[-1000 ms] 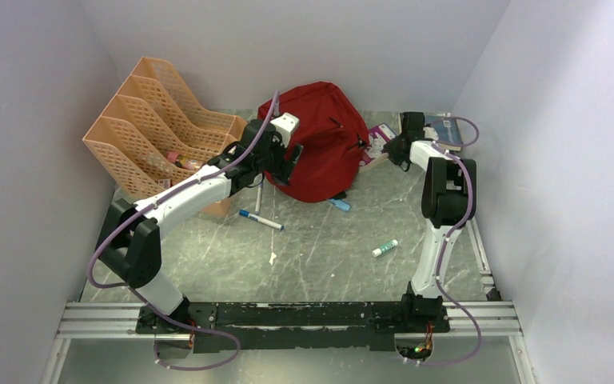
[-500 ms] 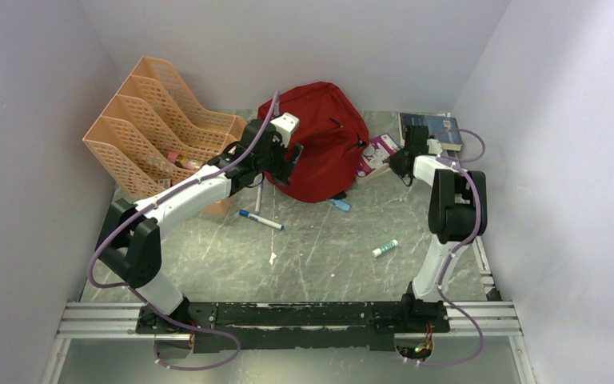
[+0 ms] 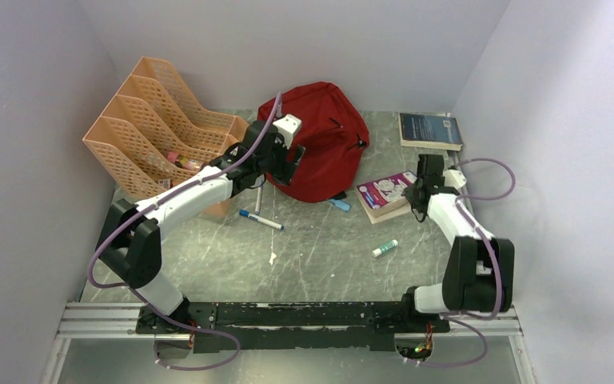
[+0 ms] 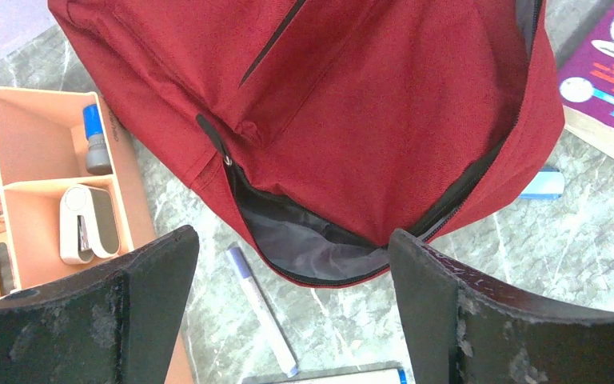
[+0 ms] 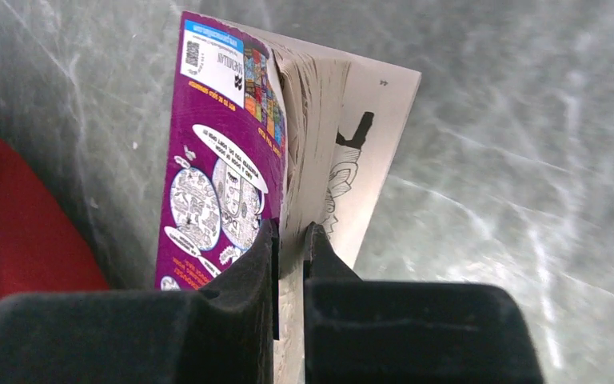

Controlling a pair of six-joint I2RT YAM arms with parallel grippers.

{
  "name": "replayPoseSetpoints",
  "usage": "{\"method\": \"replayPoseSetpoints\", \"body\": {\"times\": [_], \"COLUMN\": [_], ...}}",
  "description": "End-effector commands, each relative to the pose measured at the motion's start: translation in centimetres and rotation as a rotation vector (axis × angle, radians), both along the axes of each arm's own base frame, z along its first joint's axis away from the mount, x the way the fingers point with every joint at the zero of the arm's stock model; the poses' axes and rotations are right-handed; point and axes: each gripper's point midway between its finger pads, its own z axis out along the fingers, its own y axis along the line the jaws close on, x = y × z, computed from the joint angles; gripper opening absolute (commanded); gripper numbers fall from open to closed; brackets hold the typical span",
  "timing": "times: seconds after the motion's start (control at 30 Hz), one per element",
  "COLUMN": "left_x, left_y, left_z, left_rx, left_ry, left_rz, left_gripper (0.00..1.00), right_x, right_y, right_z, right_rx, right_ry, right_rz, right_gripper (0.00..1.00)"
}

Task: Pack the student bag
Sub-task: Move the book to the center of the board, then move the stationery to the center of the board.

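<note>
Looking down from above, the student bag (image 3: 320,148) slumps at the far middle of the table (image 3: 320,256). The left gripper (image 3: 292,156) is poised over its near-left edge. The right gripper (image 3: 417,192) sits off to the bag's right, with the purple book (image 3: 385,194) between them.

In the left wrist view, the left gripper's fingers (image 4: 152,272) are spread wide and hold nothing. The bag's partly unzipped mouth and grey lining lie directly beneath them, and a pen (image 4: 260,308) lies on the table just beside the opening.

In the right wrist view, the right jaws are pinched on the book's edge — seemingly on only a thin part of it, since the pages fan away from the back cover. The bag is a red patch at the left, near but apart.

I judge the risk to be this: so thin a grip may let the book flop open or slip, and the sagging mouth could snag it on entry.
</note>
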Motion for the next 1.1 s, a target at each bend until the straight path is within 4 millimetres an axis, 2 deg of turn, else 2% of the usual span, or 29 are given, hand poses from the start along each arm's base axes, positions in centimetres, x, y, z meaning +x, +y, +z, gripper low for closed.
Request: {"method": "replayPoseSetpoints", "body": {"times": [0.0, 0.1, 0.23, 0.33, 0.4, 0.5, 0.6, 0.63, 0.73, 0.8, 0.93, 1.07], "left_x": [0.0, 0.0, 0.1, 0.2, 0.2, 0.3, 0.3, 0.2, 0.3, 0.3, 0.3, 0.3], "left_y": [-1.1, -1.0, -0.9, -0.8, -0.8, -0.9, -1.0, -1.0, -0.8, -0.6, -0.5, -0.6], "left_z": [0.3, 0.2, 0.3, 0.2, 0.1, -0.2, -0.4, -0.5, -0.4, -0.5, -0.6, -0.7], "left_rx": [-0.012, -0.005, -0.001, 0.001, -0.003, -0.007, -0.008, -0.008, -0.004, 0.004, 0.006, 0.007], "left_ry": [-0.009, -0.011, -0.013, -0.008, -0.002, 0.011, 0.016, 0.017, 0.012, 0.009, 0.007, 0.012], "left_rz": [-0.022, -0.018, -0.011, -0.001, 0.005, 0.006, 0.006, 0.005, 0.015, 0.023, 0.024, 0.024], "left_gripper": [0.93, 0.93, 0.93, 0.93, 0.93, 0.93, 0.93, 0.93, 0.93, 0.93, 0.94, 0.94], "right_x": [-2.9, -3.4, -2.7, -2.1, -1.1, 0.7, 2.5, 2.8, 3.8, 3.8, 3.4, 2.0], "right_y": [-2.7, -2.9, -2.5, -1.3, 0.3, 4.1, 10.2, 13.0, 17.4, 18.8, 20.1, 20.7], "right_z": [1.9, 3.6, 7.0, 9.3, 10.9, 12.1, 11.8, 11.6, 10.0, 9.0, 6.8, 6.5], "right_rx": [-0.108, -0.134, -0.167, -0.153, -0.109, -0.015, 0.045, 0.062, 0.095, 0.073, 0.071, 0.058], "right_ry": [-0.001, -0.016, -0.068, -0.146, -0.225, -0.279, -0.268, -0.265, -0.221, -0.199, -0.170, -0.178], "right_rz": [-0.070, -0.046, 0.041, 0.121, 0.192, 0.300, 0.426, 0.480, 0.552, 0.583, 0.681, 0.767], "right_gripper": [0.14, 0.38, 0.63, 0.75, 0.84, 0.88, 0.89, 0.90, 0.90, 0.88, 0.87, 0.86]}}
